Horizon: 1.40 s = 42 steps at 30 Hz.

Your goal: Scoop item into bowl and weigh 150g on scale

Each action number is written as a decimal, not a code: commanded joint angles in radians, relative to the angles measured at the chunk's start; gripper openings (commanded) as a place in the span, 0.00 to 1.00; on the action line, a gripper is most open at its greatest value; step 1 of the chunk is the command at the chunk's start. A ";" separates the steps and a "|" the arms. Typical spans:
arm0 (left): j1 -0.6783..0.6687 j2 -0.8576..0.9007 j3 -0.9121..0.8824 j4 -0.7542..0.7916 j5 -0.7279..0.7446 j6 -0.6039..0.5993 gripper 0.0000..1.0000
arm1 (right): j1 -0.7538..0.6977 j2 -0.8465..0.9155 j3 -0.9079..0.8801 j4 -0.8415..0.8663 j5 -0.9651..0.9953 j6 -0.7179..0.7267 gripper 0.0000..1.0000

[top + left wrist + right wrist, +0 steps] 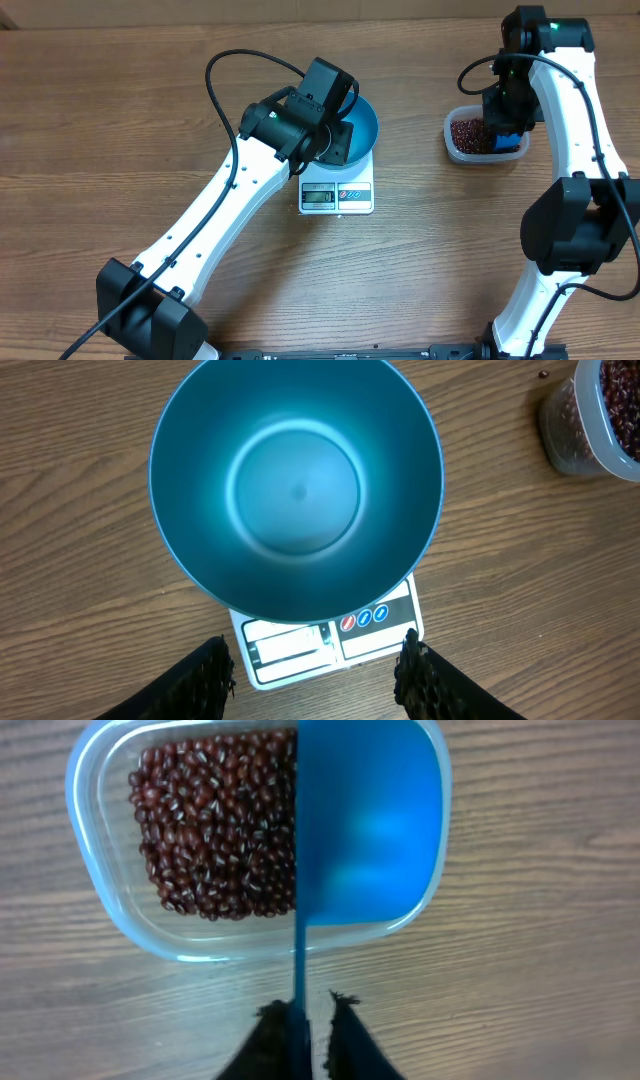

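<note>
1. Dark red-brown beans (215, 830) lie heaped in a clear tub (100, 910), well apart from the scale (330, 645)
2. The blue bowl (190, 510) sits empty on that white scale
3. A blue scoop (370, 830) lies over the tub, its thin handle between the right gripper's (310, 1005) fingers; a sliver of gap shows, so a firm hold cannot be told
4. The left gripper (314, 650) hovers released above bowl and scale, jaws wide

The wood-grain worktop (120, 120) carried a white kitchen scale (337, 197) just ahead of the left pincer (316, 650). A clear plastic tub (100, 910) of red beans (210, 830) sat below and ahead of the right pincer (307, 1005). One stray bean (543, 374) lay loose just beside that tub.
</note>
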 commanded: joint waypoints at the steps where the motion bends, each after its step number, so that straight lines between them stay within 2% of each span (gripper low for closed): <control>1: 0.001 -0.001 0.020 -0.002 -0.013 0.019 0.57 | -0.003 0.009 -0.006 0.008 0.003 0.000 0.21; 7: 0.001 -0.001 0.020 -0.002 -0.013 0.019 0.58 | -0.003 0.009 -0.006 0.008 0.003 0.007 0.39; 13: 0.001 -0.001 0.020 -0.002 -0.013 0.019 0.58 | -0.002 -0.016 0.002 -0.008 -0.018 0.100 0.42; 16: 0.001 -0.001 0.020 -0.002 -0.013 0.019 0.58 | -0.002 -0.079 0.003 0.001 -0.048 0.118 0.47; 19: 0.001 -0.001 0.020 -0.002 -0.014 0.019 0.59 | -0.002 -0.172 0.003 0.003 -0.100 0.130 0.60; 21: 0.001 -0.001 0.020 -0.002 -0.014 0.019 0.60 | -0.002 -0.212 0.002 -0.001 -0.098 0.163 0.62; 25: 0.001 -0.001 0.020 -0.002 -0.014 0.019 0.64 | -0.002 -0.257 -0.032 0.009 -0.077 0.203 0.62; 32: 0.001 -0.001 0.020 -0.004 -0.066 0.012 0.71 | -0.002 -0.260 -0.208 0.180 -0.040 0.218 0.61; 36: 0.001 -0.001 0.020 -0.018 -0.054 0.012 0.73 | -0.002 -0.260 -0.303 0.278 -0.034 0.217 0.56; 42: 0.001 -0.001 0.019 -0.018 -0.055 0.013 0.74 | 0.000 -0.260 -0.347 0.312 -0.034 0.217 0.46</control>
